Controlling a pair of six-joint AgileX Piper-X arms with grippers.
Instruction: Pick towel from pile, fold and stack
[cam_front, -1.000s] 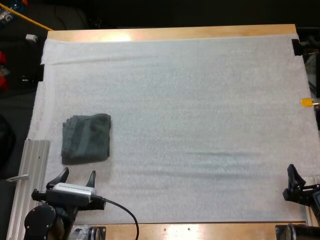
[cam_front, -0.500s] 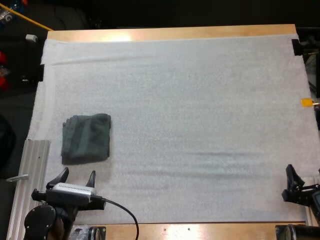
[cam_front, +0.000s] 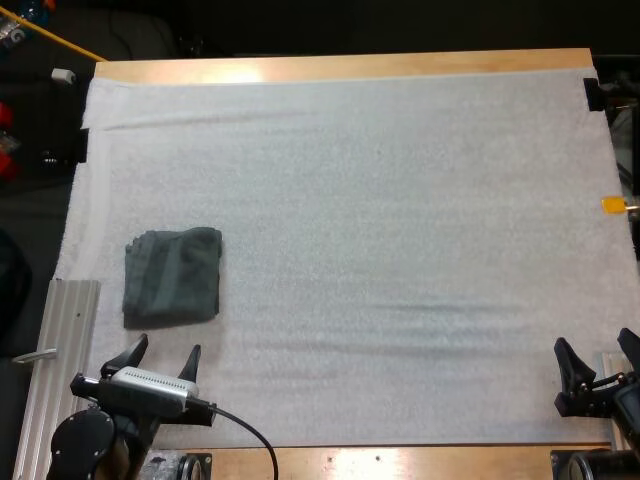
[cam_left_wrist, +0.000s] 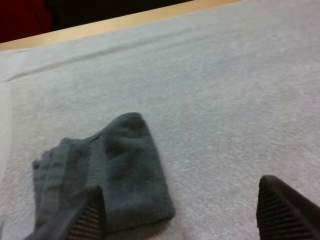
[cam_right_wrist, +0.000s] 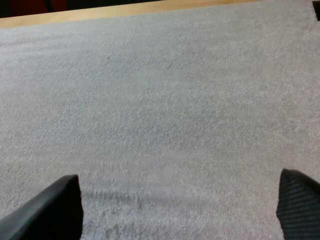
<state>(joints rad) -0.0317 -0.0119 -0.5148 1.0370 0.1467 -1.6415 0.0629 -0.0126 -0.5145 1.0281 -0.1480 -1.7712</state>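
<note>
High view: a folded towel (cam_front: 172, 277) lies near the mat's (cam_front: 380, 200) left edge; my left gripper (cam_front: 166, 347) and right gripper (cam_front: 595, 345) stand open, empty; folding looks done

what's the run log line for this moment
towel: folded, on white mat | left gripper: open, just short of towel's near edge | right gripper: open, over bare mat

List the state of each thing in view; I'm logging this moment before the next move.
towel: folded, lying flat on the white mat, not gripped.
left gripper: open, just short of the towel's near edge, clear of it.
right gripper: open, over bare mat.
</note>
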